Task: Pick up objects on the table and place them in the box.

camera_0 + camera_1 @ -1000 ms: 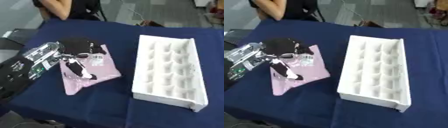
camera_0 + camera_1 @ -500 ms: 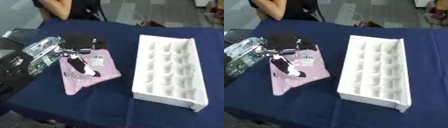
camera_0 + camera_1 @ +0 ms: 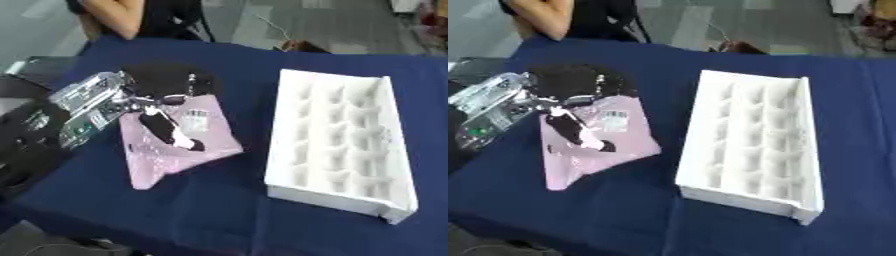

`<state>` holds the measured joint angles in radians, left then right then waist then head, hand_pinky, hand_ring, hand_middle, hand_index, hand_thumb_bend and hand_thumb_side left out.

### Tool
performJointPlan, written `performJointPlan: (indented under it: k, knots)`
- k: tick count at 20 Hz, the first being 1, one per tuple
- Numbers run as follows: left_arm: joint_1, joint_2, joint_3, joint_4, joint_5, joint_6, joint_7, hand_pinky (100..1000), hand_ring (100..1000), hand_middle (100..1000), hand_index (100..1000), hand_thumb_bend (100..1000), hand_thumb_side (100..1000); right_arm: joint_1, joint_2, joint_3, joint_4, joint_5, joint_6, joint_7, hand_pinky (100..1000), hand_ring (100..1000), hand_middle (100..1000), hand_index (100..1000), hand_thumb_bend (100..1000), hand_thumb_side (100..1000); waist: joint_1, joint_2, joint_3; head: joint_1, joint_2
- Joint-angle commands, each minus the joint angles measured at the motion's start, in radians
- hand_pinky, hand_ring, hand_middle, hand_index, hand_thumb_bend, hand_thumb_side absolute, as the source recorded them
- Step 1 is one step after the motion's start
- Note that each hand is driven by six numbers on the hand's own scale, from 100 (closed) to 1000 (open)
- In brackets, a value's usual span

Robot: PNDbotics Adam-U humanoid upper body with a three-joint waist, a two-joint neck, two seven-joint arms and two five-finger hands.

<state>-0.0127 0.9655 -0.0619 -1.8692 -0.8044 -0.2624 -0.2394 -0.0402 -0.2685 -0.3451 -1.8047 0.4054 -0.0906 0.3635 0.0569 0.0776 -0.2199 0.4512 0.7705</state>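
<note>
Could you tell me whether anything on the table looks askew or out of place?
The pink packet lies askew and crumpled on the blue cloth, left of the white box, under the left hand. The box's compartments look empty.

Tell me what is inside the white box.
The white box shows only empty moulded compartments; nothing lies in those visible. The cells against its tall right wall are in plain view too.
</note>
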Motion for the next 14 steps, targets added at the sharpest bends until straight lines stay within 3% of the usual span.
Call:
performJointPlan:
  k: [1, 7, 14]
  knots:
    - [-0.007, 0.029, -0.001, 0.011, -0.041, 0.009, 0.031, 871, 958, 923, 965, 617, 656, -0.013, -0.007, 0.003, -0.010, -0.007, -0.005, 0.003, 582, 655, 766, 916, 100, 798, -0.009, -0.001, -0.005, 0.016, -0.006]
    - [0.001, 0.002, -0.019, 0.090, -0.145, 0.006, 0.073, 886, 963, 928, 968, 631, 678, -0.017, 0.000, 0.006, -0.005, -0.012, -0.014, 0.003, 584, 656, 766, 916, 100, 792, -0.030, 0.021, -0.021, 0.021, -0.033]
    - [0.006, -0.002, -0.024, 0.111, -0.191, -0.002, 0.101, 895, 963, 925, 965, 642, 681, -0.017, 0.001, 0.006, -0.001, -0.013, -0.018, 0.001, 584, 657, 767, 916, 100, 793, -0.035, 0.028, -0.017, 0.029, -0.026]
